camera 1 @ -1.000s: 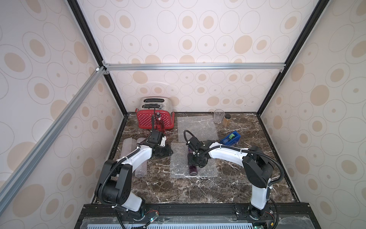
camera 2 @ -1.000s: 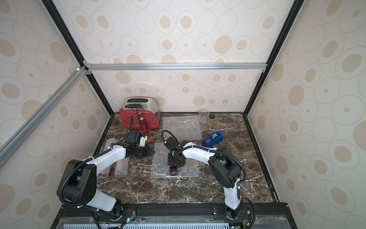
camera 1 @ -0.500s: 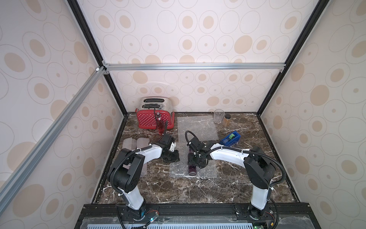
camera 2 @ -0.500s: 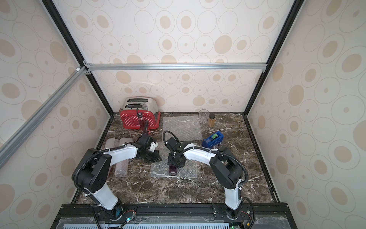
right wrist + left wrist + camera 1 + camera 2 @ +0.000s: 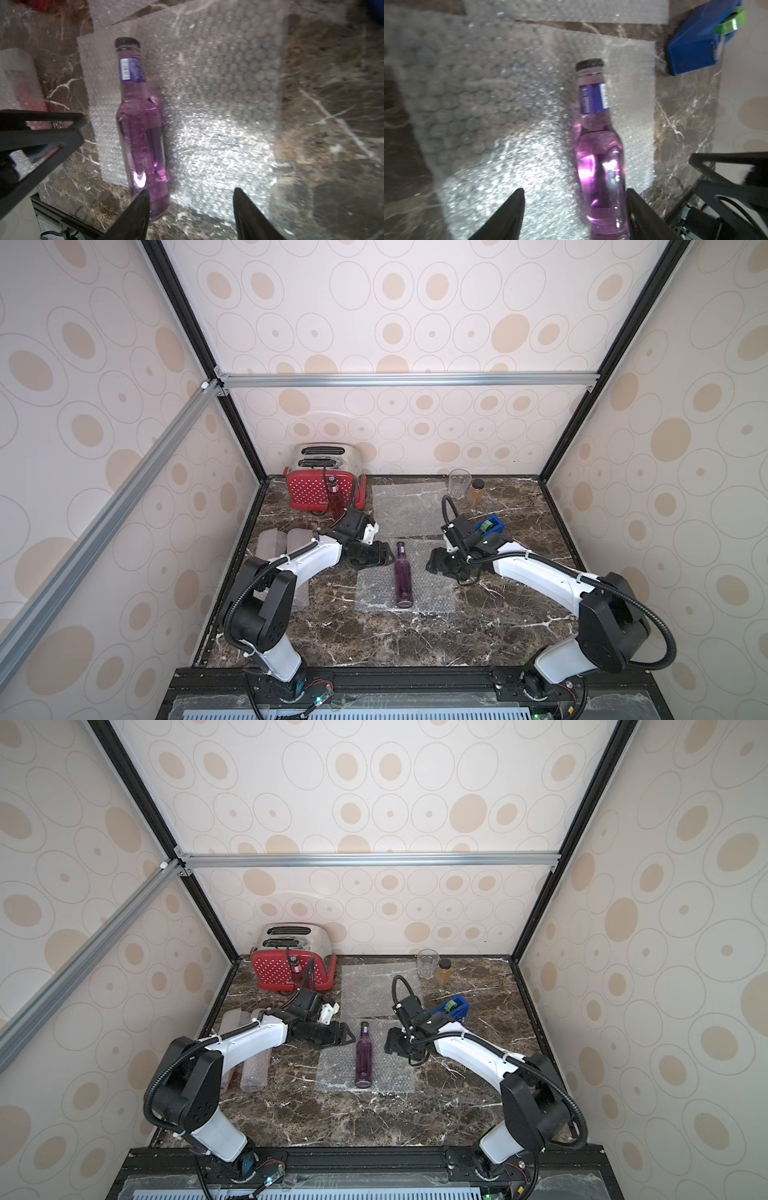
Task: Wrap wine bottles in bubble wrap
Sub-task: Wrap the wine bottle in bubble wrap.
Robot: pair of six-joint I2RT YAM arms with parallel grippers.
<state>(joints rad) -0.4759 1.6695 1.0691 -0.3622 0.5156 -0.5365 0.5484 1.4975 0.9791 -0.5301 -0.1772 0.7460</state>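
Note:
A purple wine bottle point(image 5: 402, 576) point(image 5: 364, 1054) lies on its side on a sheet of bubble wrap point(image 5: 432, 593) point(image 5: 390, 1073), cap toward the back wall. My left gripper point(image 5: 388, 558) point(image 5: 345, 1033) point(image 5: 574, 193) is open just left of its neck, holding nothing. The right gripper point(image 5: 430, 564) point(image 5: 388, 1042) point(image 5: 191, 193) is open over the sheet's right part, apart from the bottle point(image 5: 141, 128). In the left wrist view the bottle point(image 5: 600, 155) lies close to one finger. A red wine bottle point(image 5: 336, 502) point(image 5: 297, 971) stands before the toaster. Another bubble wrap sheet point(image 5: 409, 506) lies flat behind.
Two bundles rolled in bubble wrap point(image 5: 272, 543) point(image 5: 253, 1073) lie by the left wall. A red toaster point(image 5: 322, 485) stands at the back left. A drinking glass point(image 5: 459, 483), an amber jar point(image 5: 476, 491) and a blue tape dispenser point(image 5: 490, 526) point(image 5: 695, 47) are at the back right.
The right gripper has drawn back to the right off the purple bottle and stands wider. The left gripper has swung right to the bottle's neck and opened.

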